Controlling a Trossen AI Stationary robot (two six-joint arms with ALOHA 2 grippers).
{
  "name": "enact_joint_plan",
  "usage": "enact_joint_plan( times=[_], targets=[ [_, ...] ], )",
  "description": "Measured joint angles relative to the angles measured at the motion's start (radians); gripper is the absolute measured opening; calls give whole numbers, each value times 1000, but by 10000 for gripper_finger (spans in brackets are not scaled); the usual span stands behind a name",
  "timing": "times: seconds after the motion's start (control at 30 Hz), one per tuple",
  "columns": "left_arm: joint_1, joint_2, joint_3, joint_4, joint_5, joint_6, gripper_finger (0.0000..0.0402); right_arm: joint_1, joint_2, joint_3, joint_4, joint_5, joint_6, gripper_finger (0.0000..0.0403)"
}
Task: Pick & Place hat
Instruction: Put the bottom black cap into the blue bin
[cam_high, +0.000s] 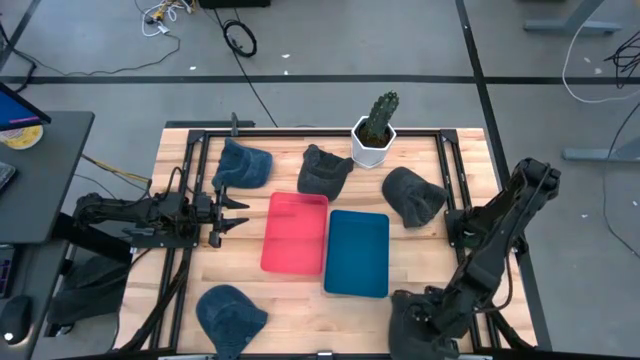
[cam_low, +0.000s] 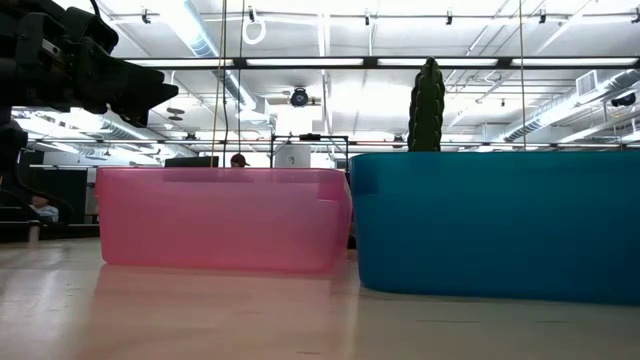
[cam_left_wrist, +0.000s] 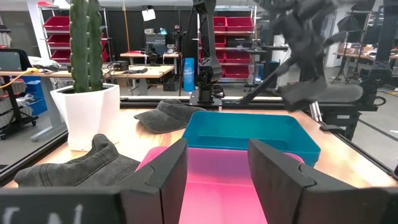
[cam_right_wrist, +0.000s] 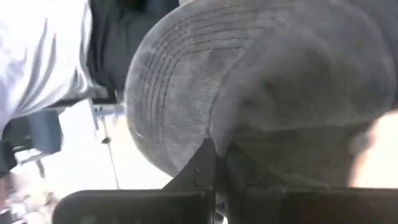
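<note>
Right gripper (cam_right_wrist: 214, 163): fingers pressed together, clamped on the fabric of a dark grey hat (cam_right_wrist: 261, 93) at the table's near right corner, just beside the blue bin (cam_high: 357, 253). Left gripper (cam_high: 236, 213): fingers partly open, holding nothing, near the left edge, facing the pink bin (cam_high: 295, 232). Potted cactus (cam_high: 376, 129): far edge, centre.

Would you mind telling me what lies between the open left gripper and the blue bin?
The pink bin sits between the left gripper and the blue bin, as the high view shows.
</note>
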Motion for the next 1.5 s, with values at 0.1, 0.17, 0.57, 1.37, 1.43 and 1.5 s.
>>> enact_joint_plan(
  times=[0.1, 0.17, 0.57, 1.37, 1.43, 1.5],
  targets=[
    [0, 0, 0, 0, 0, 0, 172, -19, 0, 88, -123, 70, -67, 5],
    [0, 0, 0, 0, 0, 0, 172, -39, 0, 138, -199, 102, -105, 5],
    [0, 0, 0, 0, 0, 0, 172, -272, 1, 273, -325, 196, -555, 4],
    [0, 0, 0, 0, 0, 0, 172, -617, 91, 88, -186, 40, -872, 4],
    [0, 0, 0, 0, 0, 0, 172, -625, 119, 82, -184, 18, -871, 4],
    [0, 0, 0, 0, 0, 0, 172, -631, 147, 81, -187, 1, -872, 4]
  ],
)
